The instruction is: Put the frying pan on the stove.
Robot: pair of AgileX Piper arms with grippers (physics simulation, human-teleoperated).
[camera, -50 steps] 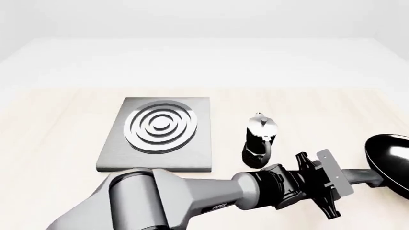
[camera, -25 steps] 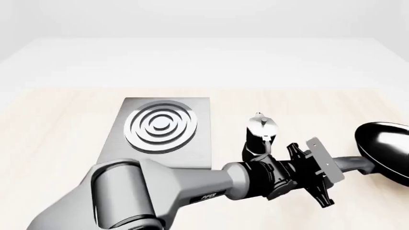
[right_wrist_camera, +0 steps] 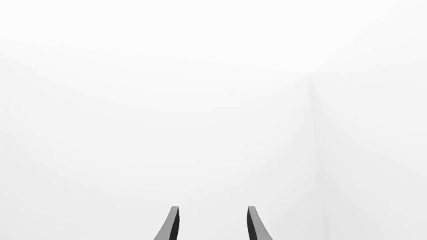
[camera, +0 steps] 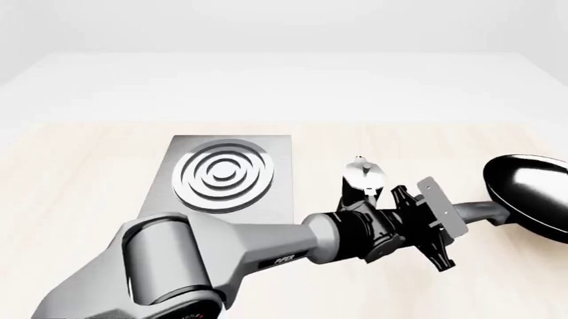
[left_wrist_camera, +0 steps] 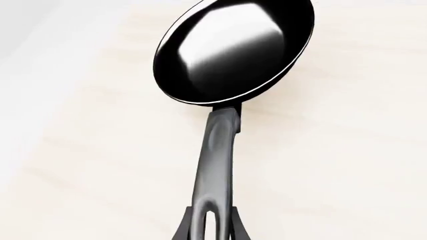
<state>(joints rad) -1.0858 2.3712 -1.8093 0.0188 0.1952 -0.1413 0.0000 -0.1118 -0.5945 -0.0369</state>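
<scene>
Left claw (camera: 461, 222) clamps pan (camera: 531, 199) handle-end, pan pointing right | stove (camera: 220, 183) lies well left | right claw (right_wrist_camera: 210, 225) apart, idle

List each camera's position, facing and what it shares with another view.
Front view: above and behind the arms, looking down at the stove; left arm shows.
Left wrist view: behind the left gripper, looking along the frying pan.
Right wrist view: behind the right gripper, facing blank white.
Shared: front and left wrist both show the pan.
</scene>
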